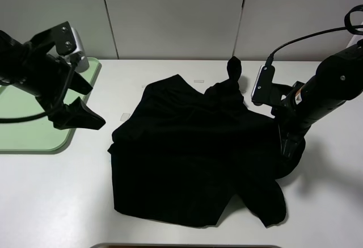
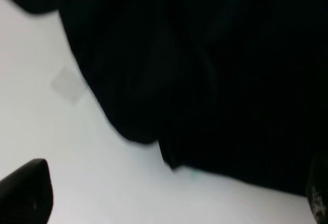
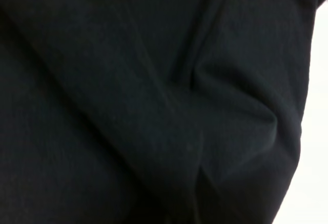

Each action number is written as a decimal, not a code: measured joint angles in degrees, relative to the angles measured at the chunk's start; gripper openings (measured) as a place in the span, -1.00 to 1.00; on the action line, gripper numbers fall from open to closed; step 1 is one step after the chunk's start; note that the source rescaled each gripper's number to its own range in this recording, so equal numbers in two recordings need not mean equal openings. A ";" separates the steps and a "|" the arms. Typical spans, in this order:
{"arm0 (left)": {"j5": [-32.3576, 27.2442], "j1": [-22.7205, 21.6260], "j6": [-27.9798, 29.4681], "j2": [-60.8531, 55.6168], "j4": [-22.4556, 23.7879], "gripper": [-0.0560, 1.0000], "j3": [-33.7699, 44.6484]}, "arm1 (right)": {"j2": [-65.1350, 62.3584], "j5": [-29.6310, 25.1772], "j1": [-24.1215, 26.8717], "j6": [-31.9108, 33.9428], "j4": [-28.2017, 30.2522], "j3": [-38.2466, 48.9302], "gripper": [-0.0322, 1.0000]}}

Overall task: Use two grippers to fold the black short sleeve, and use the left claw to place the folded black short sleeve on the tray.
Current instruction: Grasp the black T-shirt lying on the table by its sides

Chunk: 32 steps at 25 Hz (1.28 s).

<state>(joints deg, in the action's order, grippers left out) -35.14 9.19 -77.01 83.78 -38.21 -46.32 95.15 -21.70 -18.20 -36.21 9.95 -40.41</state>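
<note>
Two black arms flank the black short sleeve [image 1: 187, 157], which lies crumpled and unfolded in the middle of the white table [image 1: 170, 69], well apart from the tray [image 1: 34, 134]. In the high view the pale green tray sits at 9 o'clock from the shirt, at the table's edge. The left claw [image 1: 85, 101] hangs between tray and shirt, at about 10 o'clock from the garment, its fingers spread wide and holding nothing. Its wrist view shows one dark fingertip [image 2: 25, 193] over bare table, with the shirt's edge just beyond it. A small whitish tape strip [image 1: 126, 116] lies on the table just beside that edge. The right gripper [image 1: 289, 143] is down at the shirt's 3 o'clock edge, its jaws pressed together on the cloth bunched around it, and its wrist view is almost filled by black fabric. One sleeve [image 1: 272, 202] trails out at 5 o'clock, and a peak of cloth [image 1: 233, 66] stands up at 1 o'clock.
</note>
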 joint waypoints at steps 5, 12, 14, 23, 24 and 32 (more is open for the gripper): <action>6.27 6.37 -20.97 5.38 -7.36 0.98 0.00 | 0.00 0.00 0.00 0.00 -0.27 0.00 -0.94; 17.07 10.94 -22.39 11.54 -7.96 0.97 0.00 | 0.00 0.00 0.00 0.00 -0.46 0.00 -0.94; 17.35 11.56 -21.42 13.65 -8.03 0.96 0.00 | 0.00 0.00 0.00 0.00 -0.46 0.00 -0.94; 17.41 13.95 -20.76 19.57 -9.23 0.93 0.00 | 0.00 0.01 0.00 0.00 -0.52 0.00 -0.94; 17.59 13.95 -20.76 20.10 -9.98 0.93 0.00 | 0.00 0.01 0.00 0.00 -0.52 0.00 -0.94; 21.83 13.95 -19.53 24.55 -14.89 0.62 -0.05 | 0.00 0.01 0.00 0.00 -0.86 0.00 -0.94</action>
<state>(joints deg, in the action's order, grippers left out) -13.31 23.14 -96.53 108.33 -53.11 -46.37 95.15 -21.69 -18.20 -36.21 9.08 -40.41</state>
